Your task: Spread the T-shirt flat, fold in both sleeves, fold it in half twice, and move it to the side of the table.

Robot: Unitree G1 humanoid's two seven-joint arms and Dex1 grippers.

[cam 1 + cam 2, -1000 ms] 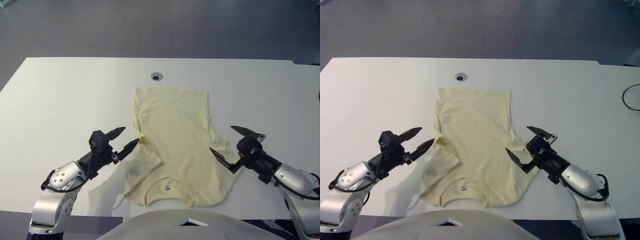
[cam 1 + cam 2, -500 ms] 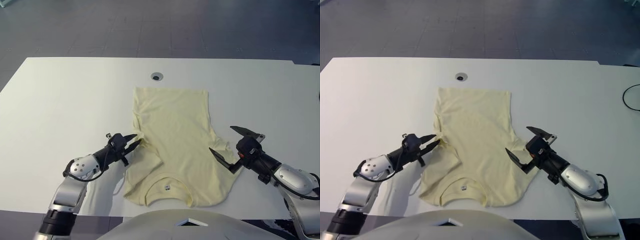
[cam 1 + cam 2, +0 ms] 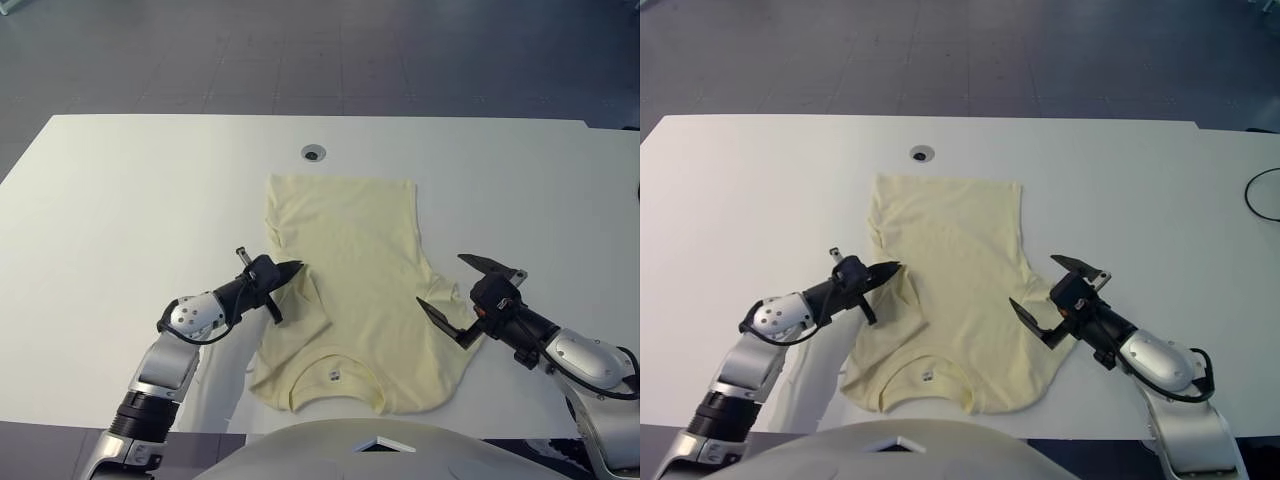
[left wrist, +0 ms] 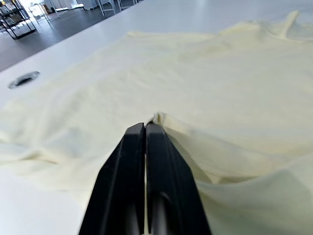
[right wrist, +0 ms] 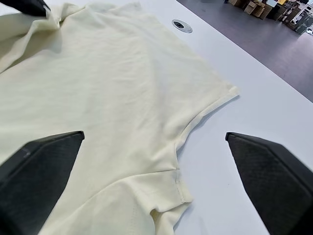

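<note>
left gripper [image 3: 290, 270], pinched shut apparently on the t-shirt [image 3: 350, 250] sleeve [image 3: 298, 312] at nine o'clock; right gripper [image 3: 439, 278] wide open, empty; sleeve folds and halvings remain.

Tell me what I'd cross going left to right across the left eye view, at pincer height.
left pincer pinching the shirt's left edge → T-shirt → right pincer, open
</note>
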